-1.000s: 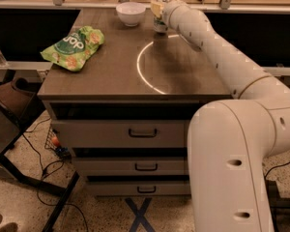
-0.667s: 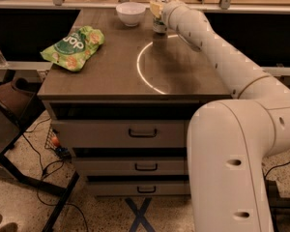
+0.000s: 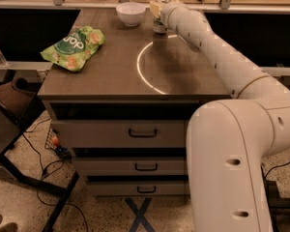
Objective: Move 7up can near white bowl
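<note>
The white bowl point(image 3: 131, 13) stands at the far edge of the table, left of centre. The 7up can point(image 3: 159, 27) stands upright on the table just right of the bowl, a short gap apart. Only its lower part shows, because my gripper point(image 3: 158, 8) sits over its top. My white arm point(image 3: 217, 52) reaches in from the right foreground across the table's right side to the can.
A green snack bag point(image 3: 73, 46) lies on the left side of the brown table point(image 3: 111, 76). A bright ring of light point(image 3: 150, 62) marks the tabletop. Drawers point(image 3: 142, 132) sit below the table. A rail and shelf point(image 3: 87, 4) run behind the far edge.
</note>
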`<move>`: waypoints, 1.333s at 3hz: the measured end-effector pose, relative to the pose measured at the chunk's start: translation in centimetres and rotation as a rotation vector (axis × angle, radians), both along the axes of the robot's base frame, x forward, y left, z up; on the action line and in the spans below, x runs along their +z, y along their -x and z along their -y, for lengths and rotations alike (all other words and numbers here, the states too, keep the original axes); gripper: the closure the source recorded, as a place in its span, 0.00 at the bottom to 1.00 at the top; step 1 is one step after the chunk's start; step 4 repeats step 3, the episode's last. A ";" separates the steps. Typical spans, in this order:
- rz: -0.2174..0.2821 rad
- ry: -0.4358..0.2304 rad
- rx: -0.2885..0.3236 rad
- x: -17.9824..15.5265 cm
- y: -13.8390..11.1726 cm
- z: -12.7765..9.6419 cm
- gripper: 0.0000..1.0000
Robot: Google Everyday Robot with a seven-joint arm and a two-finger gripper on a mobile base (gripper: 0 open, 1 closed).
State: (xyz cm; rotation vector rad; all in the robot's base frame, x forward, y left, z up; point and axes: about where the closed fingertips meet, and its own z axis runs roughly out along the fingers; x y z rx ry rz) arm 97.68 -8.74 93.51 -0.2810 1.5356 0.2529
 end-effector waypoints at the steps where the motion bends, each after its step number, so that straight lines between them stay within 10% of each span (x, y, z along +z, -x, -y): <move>1: -0.001 0.000 0.002 -0.1 0.0 -0.2 0.05; 4: -0.002 0.000 0.004 -0.2 -0.1 -0.4 0.00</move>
